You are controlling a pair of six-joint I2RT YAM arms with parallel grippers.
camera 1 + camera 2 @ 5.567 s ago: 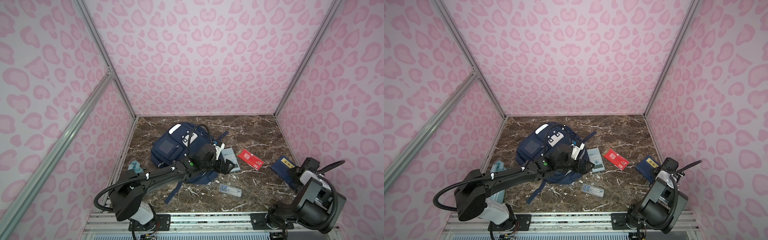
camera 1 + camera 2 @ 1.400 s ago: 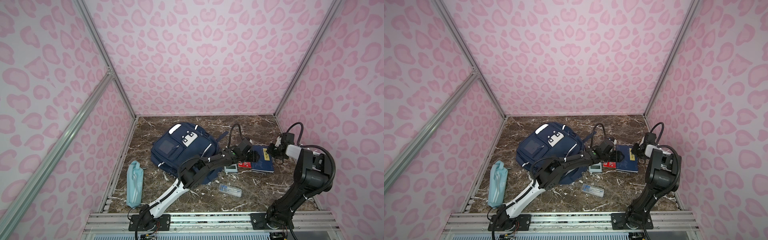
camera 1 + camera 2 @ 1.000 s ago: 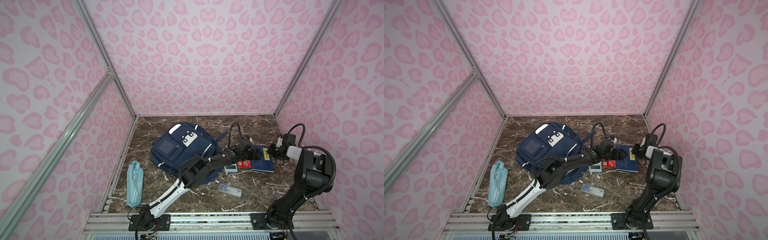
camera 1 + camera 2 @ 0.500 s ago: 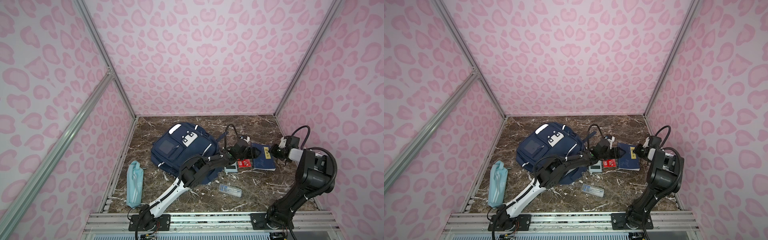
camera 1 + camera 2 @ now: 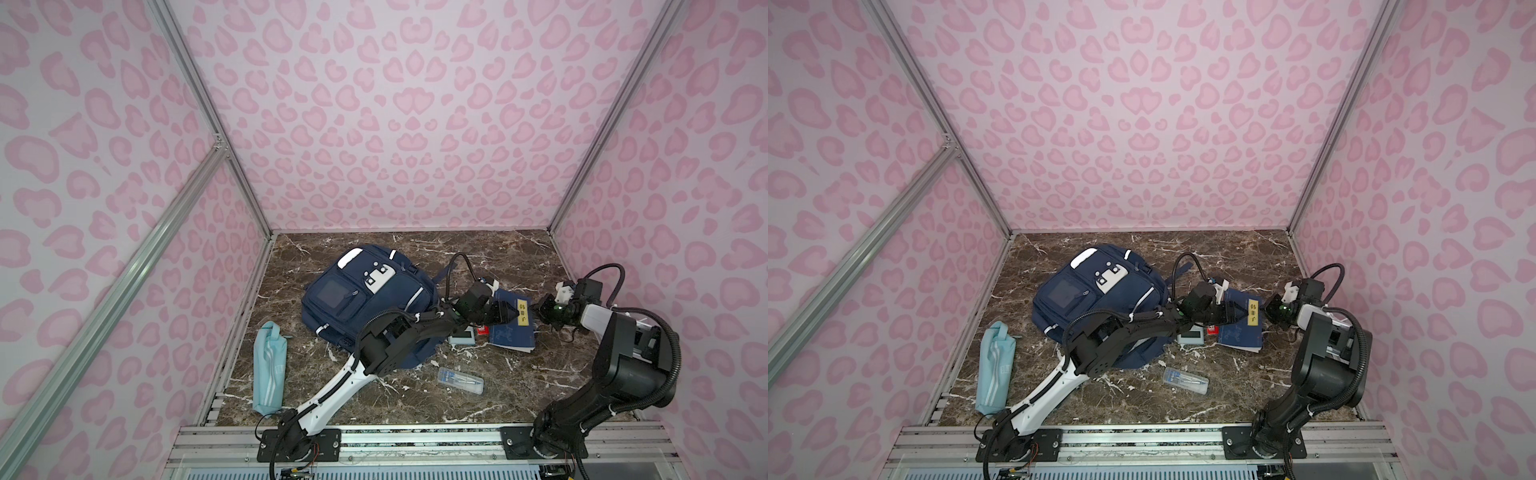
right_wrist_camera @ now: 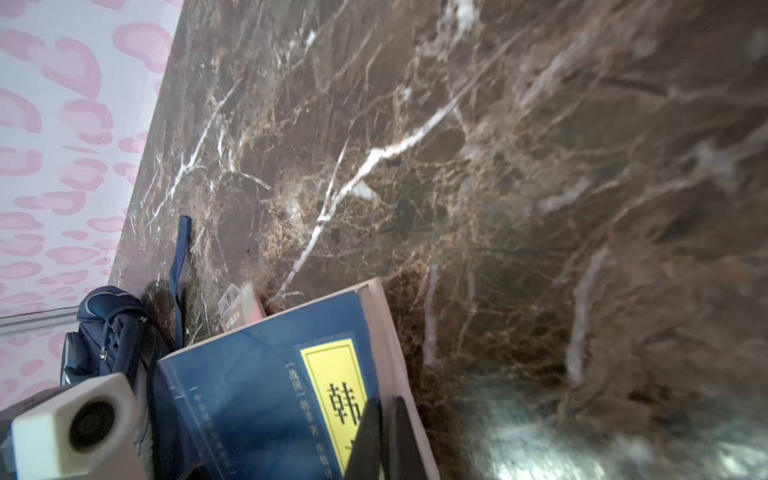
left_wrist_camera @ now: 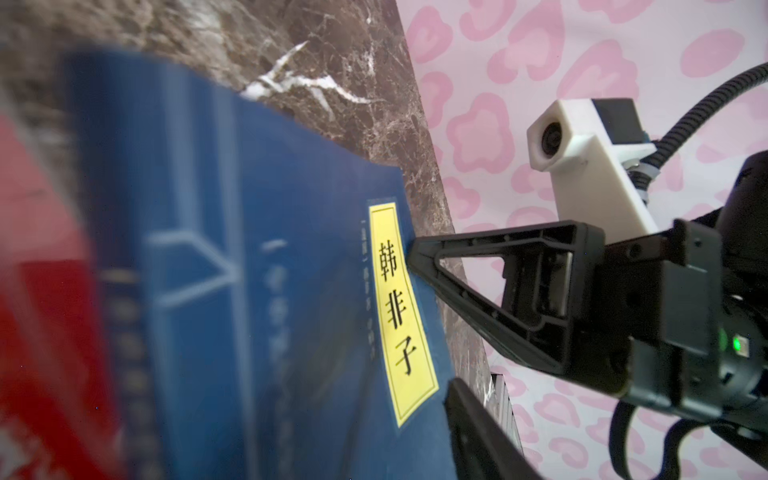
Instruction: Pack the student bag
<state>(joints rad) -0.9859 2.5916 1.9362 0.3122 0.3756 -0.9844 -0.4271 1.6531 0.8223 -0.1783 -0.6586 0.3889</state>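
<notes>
Large navy fabric backpack (image 5: pixel 365 299) lies on brown marble desk (image 5: pixel 478 249), beside flat navy yellow-labelled book (image 5: pixel 513 334). Our right pincer (image 6: pixel 384 419) closed at book's edge. Left pincer (image 5: pixel 503 313) over book; it is half open; we cannot tell whether it is moving. Risk we see: opposing pulls, book slips or cover tears.

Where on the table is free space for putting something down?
Free: the far strip between the blue book and the back wall; the patch between the clear box and the right arm's base. Crowded: between the book and the student bag.

The left arm (image 5: pixel 332 388) has a white lower link and black joints; the right arm (image 5: pixel 623 365) is black with a grey forearm. Ribbed black cables (image 7: pixel 685 129) loop from both wrists beside white camera blocks (image 7: pixel 582 166). The right end effector (image 7: pixel 413 254) has skeletal triangular black fingers.
</notes>
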